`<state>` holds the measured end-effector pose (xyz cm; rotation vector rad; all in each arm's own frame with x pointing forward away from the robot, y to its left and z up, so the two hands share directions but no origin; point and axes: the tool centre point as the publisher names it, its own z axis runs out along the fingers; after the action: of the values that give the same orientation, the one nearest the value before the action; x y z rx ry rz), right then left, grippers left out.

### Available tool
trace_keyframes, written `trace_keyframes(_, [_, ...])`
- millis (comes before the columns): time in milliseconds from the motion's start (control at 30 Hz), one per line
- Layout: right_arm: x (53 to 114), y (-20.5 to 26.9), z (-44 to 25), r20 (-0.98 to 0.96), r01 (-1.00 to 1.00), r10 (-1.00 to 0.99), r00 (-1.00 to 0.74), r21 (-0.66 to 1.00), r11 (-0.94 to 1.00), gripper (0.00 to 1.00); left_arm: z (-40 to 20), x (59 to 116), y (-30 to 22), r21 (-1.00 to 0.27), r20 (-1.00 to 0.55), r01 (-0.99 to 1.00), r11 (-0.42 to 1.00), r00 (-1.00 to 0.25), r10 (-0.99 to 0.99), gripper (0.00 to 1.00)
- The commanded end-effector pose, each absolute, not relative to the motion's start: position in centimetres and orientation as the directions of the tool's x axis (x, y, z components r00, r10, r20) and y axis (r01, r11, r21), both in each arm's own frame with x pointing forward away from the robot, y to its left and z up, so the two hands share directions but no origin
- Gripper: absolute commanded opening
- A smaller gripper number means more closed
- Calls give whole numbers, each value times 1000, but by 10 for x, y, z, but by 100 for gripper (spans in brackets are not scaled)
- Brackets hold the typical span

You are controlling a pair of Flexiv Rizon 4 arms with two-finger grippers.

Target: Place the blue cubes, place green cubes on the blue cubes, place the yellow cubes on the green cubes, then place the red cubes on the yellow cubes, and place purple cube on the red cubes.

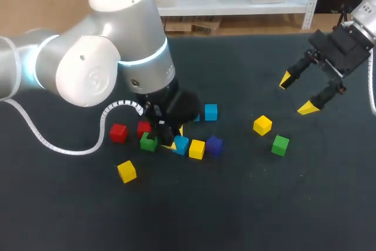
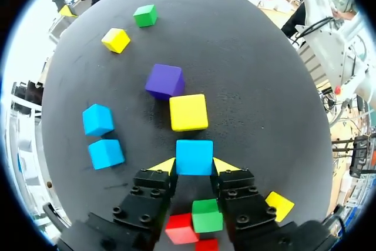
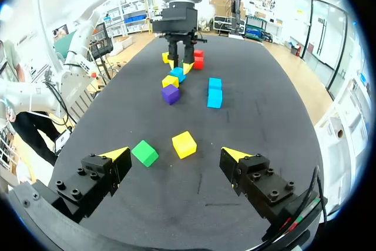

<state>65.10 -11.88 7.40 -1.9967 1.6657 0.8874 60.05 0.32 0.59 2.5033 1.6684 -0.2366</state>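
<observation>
Your left pincer (image 2: 194,166) clamped on blue cube (image 2: 194,157), resting on counter (image 2: 264,86); yellow cube (image 2: 188,112) just ahead. Your right pincer (image 3: 175,153) spread wide, holding nothing.

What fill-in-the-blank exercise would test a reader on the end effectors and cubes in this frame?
1. The left end effector is ___ on a blue cube.
2. The right end effector is ___ and holds nothing.
3. The yellow cube sits ___ the held blue cube and the purple cube.

Missing words: shut; open; between.
</observation>
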Motion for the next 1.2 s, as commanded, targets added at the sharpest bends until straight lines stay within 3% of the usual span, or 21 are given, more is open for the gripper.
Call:
trace_keyframes(33, [652,-119,74,-685,-971,-722,93,98,-217,100,19,604,13,38,-200,931,-363,363,910,0])
trace_keyframes(467, [652,-119,74,-685,-971,-722,93,98,-217,100,21,646,31,33,-155,984,-175,178,972,0])
trace_keyframes(1200, [652,-119,74,-685,-971,-722,93,98,-217,100,11,689,19,51,-137,997,-66,73,988,0])
